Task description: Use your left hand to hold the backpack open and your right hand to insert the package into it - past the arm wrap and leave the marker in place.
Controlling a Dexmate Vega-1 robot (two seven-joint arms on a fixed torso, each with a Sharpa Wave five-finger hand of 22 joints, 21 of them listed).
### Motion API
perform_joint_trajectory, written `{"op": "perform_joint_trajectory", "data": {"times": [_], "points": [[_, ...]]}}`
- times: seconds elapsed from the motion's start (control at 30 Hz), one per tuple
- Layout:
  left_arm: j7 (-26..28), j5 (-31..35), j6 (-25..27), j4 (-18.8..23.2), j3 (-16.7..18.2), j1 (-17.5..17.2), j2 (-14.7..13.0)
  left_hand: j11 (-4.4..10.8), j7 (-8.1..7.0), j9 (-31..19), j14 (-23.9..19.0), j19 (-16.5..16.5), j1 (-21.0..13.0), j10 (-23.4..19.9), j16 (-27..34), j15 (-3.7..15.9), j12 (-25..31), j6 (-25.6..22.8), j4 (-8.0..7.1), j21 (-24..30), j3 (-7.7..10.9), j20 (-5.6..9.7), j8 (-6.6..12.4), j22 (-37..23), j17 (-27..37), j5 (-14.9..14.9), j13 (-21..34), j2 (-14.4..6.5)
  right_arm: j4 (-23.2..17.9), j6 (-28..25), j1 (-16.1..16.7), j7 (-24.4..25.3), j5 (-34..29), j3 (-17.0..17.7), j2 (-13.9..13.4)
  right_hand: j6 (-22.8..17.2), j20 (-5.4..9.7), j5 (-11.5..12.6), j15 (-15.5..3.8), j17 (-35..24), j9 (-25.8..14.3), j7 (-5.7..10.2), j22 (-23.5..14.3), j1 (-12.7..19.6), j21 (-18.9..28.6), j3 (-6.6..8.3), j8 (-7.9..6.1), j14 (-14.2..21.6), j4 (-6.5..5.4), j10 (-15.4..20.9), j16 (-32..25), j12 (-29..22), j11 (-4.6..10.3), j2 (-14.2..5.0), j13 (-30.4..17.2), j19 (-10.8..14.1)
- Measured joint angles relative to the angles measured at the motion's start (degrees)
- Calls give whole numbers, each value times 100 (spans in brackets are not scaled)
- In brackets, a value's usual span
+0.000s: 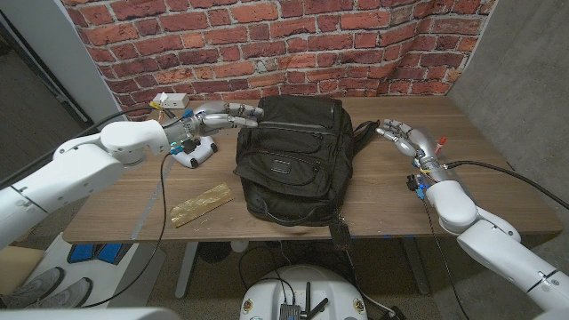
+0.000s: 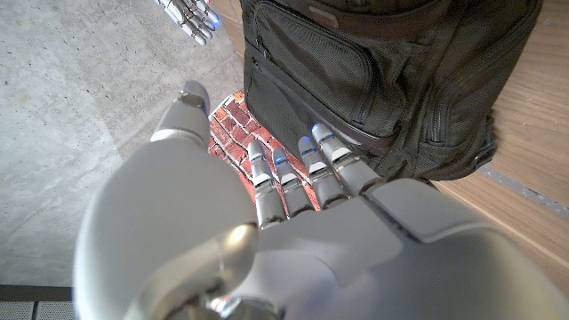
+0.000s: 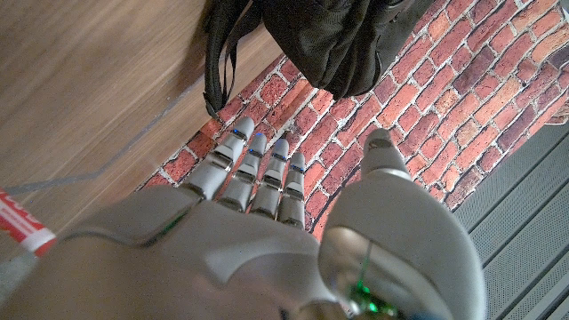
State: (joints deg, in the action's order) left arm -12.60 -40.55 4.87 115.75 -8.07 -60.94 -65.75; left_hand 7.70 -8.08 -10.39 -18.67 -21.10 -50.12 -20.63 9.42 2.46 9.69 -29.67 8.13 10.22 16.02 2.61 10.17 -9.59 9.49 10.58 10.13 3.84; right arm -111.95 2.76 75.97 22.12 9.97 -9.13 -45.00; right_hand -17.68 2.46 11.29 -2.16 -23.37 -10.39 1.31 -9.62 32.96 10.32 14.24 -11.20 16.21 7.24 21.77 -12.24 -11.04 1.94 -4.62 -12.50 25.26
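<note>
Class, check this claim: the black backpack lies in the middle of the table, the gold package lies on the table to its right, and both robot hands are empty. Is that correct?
One detail is wrong. In the head view the gold package lies to the left of the black backpack, not its right. The backpack is in the middle of the table, and the left hand and right hand hold nothing.

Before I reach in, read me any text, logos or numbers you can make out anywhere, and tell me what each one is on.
No text can be read in any view.
Backpack: a small rectangular patch on its front, too small and dark to read.
Gold package: shiny surface, no lettering legible.
Red and white marker: no readable print on the part that shows.
</note>
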Motion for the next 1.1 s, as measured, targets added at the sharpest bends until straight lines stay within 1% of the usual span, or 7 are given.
{"op": "perform_joint_trajectory", "data": {"times": [0.33,0.5,0.63,0.73,0.9,0.97,1.1], "points": [[163,15,-237,-36,138,-228,181,-142,-22,27,345,311,367,362,0,-23,0,494,-127,0,-127,-16,-44,0,0,0,-27,-97,-32,37,41,7,5,37,4,0,0,0,0,27,0,0,0,0,0,0,0,0,0,0,0,0,0,0,-1,0],[302,84,-329,-60,142,-294,318,-228,-220,27,485,416,564,514,0,-20,29,748,-180,0,-180,-30,-44,-1,-1,-22,-27,-173,17,89,40,-22,44,43,22,0,-21,0,23,27,0,0,0,-30,0,0,0,-23,0,-5,0,0,-5,-30,-1,-21],[488,178,-416,-86,110,-339,466,-198,-193,26,541,484,662,561,0,-30,29,832,-213,0,-212,-23,-44,-1,-1,-22,-27,-181,78,139,21,-62,100,49,44,31,-33,0,42,27,0,31,0,-30,0,0,0,-42,0,-54,0,0,-9,-30,26,-32],[612,252,-469,-118,54,-366,603,-168,-223,26,610,514,730,590,0,-41,29,863,-223,0,-222,-35,-44,-1,-1,-22,-27,-204,118,171,5,-100,154,51,55,31,-41,0,42,53,0,31,0,-73,0,0,0,-42,0,-95,0,0,-12,-48,26,-41],[843,391,-544,-171,-35,-378,795,-172,-176,26,694,640,832,647,0,-18,29,911,-253,0,-253,-33,-44,-1,-1,-22,-27,-239,197,224,-34,-170,255,54,75,46,-63,0,103,53,-1,46,-1,-135,0,0,0,-103,0,-147,0,24,-3,-35,36,-63],[954,463,-577,-195,-76,-378,885,-183,-164,26,702,677,861,659,0,-10,29,923,-260,-9,-260,-35,-44,-1,-1,-22,-26,-243,247,255,-60,-208,308,54,86,61,-71,0,98,62,-1,61,-1,-151,0,0,40,-150,0,-158,34,24,-14,-30,52,-71],[1150,584,-628,-235,-141,-378,1029,-203,-163,26,753,777,937,678,0,-22,29,984,-273,-27,-295,-35,-43,-1,-1,-22,-26,-275,346,318,-118,-271,400,54,110,62,-71,0,117,80,-1,61,-1,-186,0,-45,40,-195,5,-223,57,44,-27,-64,52,-117]]}}
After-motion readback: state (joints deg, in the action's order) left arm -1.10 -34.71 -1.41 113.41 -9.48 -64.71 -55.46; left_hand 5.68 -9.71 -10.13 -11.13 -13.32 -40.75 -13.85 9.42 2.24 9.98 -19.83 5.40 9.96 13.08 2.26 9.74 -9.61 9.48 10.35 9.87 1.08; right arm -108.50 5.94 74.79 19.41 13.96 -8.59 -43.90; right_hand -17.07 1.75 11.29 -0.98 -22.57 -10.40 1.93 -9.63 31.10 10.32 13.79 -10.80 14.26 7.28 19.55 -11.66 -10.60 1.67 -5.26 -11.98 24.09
